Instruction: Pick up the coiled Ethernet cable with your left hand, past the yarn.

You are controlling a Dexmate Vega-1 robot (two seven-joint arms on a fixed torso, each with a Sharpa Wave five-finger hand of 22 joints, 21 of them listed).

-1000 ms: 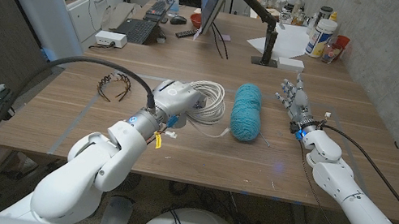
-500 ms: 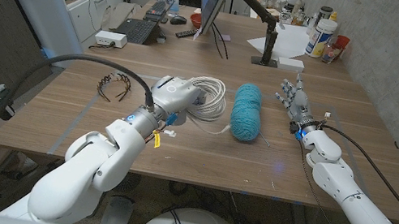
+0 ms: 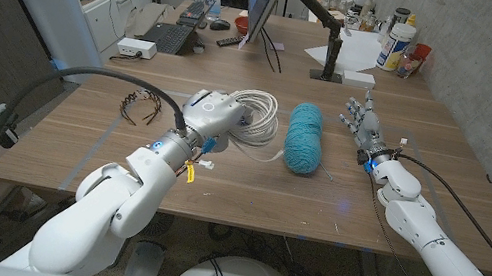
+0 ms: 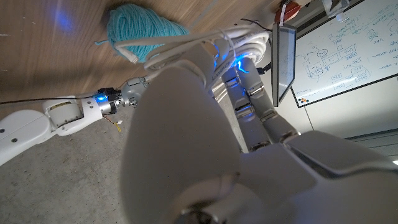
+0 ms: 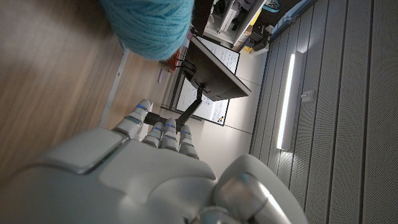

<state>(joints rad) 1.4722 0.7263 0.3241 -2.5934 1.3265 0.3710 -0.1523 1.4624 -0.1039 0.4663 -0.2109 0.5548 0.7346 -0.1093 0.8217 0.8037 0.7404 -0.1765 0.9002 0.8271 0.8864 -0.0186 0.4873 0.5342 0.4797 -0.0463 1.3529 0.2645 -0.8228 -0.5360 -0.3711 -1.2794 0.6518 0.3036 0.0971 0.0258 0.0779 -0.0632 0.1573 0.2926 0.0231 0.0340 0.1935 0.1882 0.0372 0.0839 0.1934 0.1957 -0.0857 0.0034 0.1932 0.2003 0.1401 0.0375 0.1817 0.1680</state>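
The left robot hand [image 3: 213, 112] sits on the near side of the white coiled Ethernet cable [image 3: 251, 121], and its fingers [image 4: 249, 81] reach into the loops. In the left wrist view, strands of cable cross over the fingers, so the hand seems to be closed on the coil. The coil is held up above the brown wooden tabletop [image 3: 248, 184], just beside the teal ball of yarn [image 3: 305, 138].

The step looks like a slow further lift of the held coil. Next, the hand needs to keep a firm hold and rise straight up, so no loop slips or snags the yarn.

The right robot hand [image 3: 362, 125] is past the yarn, fingers apart, holding nothing.

The left hand's big white back hides the fingertips and the exact grip.
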